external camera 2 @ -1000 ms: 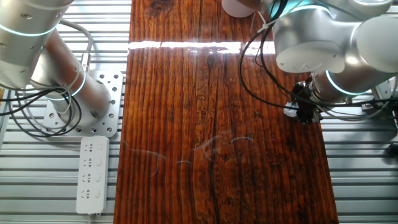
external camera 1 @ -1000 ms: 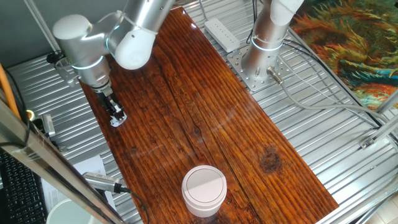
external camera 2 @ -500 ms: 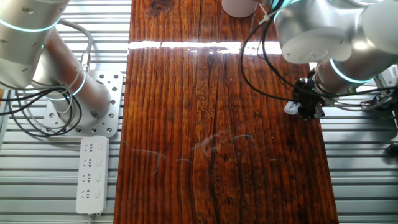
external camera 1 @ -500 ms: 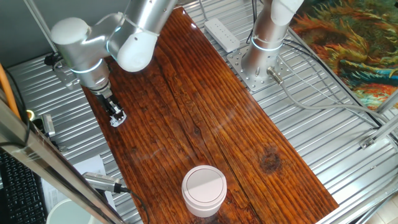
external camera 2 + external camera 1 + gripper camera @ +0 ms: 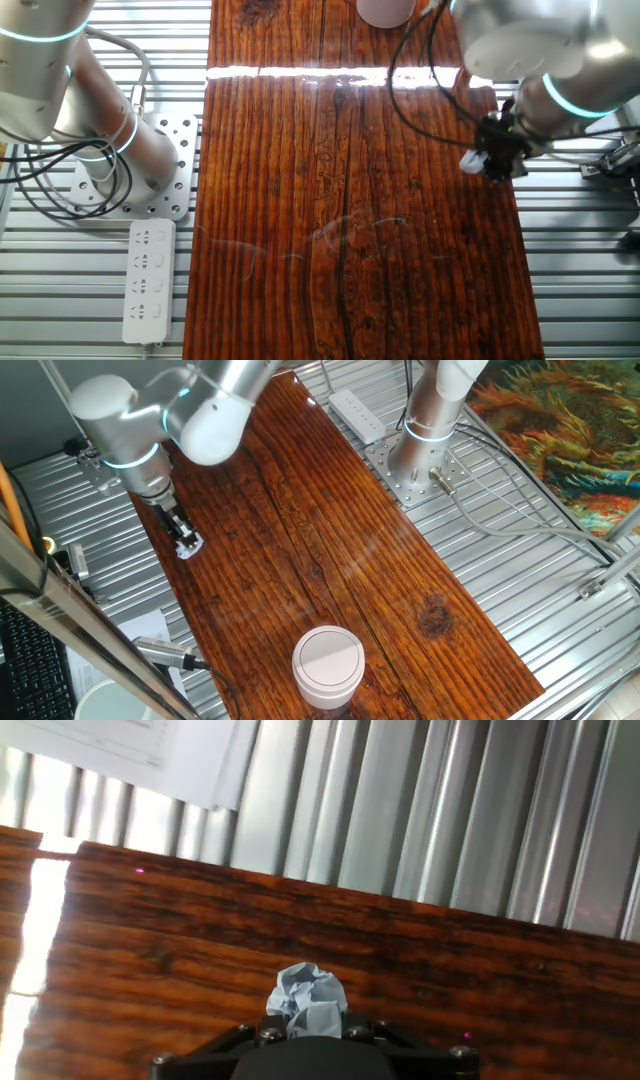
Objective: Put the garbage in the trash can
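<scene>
The garbage [image 5: 307, 1000], a small crumpled white-grey paper wad, sits clamped between my gripper's [image 5: 308, 1020] black fingers in the hand view, held above the brown wooden table near its edge. In one fixed view the gripper [image 5: 186, 543] holds the wad [image 5: 190, 546] at the table's left edge. In the other fixed view the gripper [image 5: 492, 163] carries the wad [image 5: 472, 162] near the right edge. The trash can [image 5: 328, 665], round and pale with a flat white swing lid, stands near the table's front end, well apart from the gripper; its bottom shows at the top of the other fixed view [image 5: 385, 11].
Ribbed metal flooring [image 5: 520, 530] surrounds the wooden table [image 5: 330, 550]. A second arm's base [image 5: 425, 435] and a white power strip [image 5: 358, 415] stand at the far side. A white bucket rim [image 5: 105, 700] and cables lie at the lower left. White paper [image 5: 150, 750] lies beyond the table edge.
The gripper has risen from the table with the paper wad in it and shifted slightly along the table edge. The trash can has not moved.
</scene>
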{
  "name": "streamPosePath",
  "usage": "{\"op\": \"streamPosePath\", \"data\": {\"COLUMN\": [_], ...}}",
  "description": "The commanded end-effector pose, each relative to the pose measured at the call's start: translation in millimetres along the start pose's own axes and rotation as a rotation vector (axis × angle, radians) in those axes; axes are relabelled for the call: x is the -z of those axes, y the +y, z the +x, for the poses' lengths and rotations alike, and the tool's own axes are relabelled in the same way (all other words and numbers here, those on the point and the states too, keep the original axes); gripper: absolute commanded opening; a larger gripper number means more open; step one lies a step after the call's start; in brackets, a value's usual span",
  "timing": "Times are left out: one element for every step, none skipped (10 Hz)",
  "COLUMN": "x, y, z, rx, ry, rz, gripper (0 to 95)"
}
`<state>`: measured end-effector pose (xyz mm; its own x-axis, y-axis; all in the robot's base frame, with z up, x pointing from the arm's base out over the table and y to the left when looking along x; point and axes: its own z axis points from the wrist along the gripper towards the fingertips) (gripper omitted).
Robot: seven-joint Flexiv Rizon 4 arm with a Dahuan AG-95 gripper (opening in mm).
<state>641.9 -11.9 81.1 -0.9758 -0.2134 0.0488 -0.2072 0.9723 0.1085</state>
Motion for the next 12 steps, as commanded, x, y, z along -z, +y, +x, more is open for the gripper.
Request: {"op": "streamPosePath", "data": {"x": [17.4, 22.4, 26.5, 30.0, 32.1, 32.5, 32.5, 32.7, 32.7, 32.7, 32.7, 32.7], "y": [21.9, 32.8, 41.0, 46.3, 50.6, 52.3, 53.7, 52.9, 52.9, 52.9, 52.9, 52.9], "z": [8.9, 13.1, 16.8, 19.7, 22.0, 22.8, 23.4, 23.1, 23.1, 23.1, 23.1, 23.1], "rx": [-0.023, -0.022, -0.018, -0.022, -0.032, -0.032, -0.036, -0.05, -0.043, -0.015, 0.018, 0.064], "ry": [0.018, 0.025, 0.029, 0.033, 0.037, 0.039, 0.043, 0.041, 0.043, 0.043, 0.049, 0.065], "rz": [-0.023, -0.03, -0.028, -0.042, -0.064, -0.069, -0.058, -0.051, -0.04, -0.033, -0.036, -0.048], "gripper": [0.0, 0.0, 0.0, 0.0, 0.0, 0.0, 0.0, 0.0, 0.0, 0.0, 0.0, 0.0]}}
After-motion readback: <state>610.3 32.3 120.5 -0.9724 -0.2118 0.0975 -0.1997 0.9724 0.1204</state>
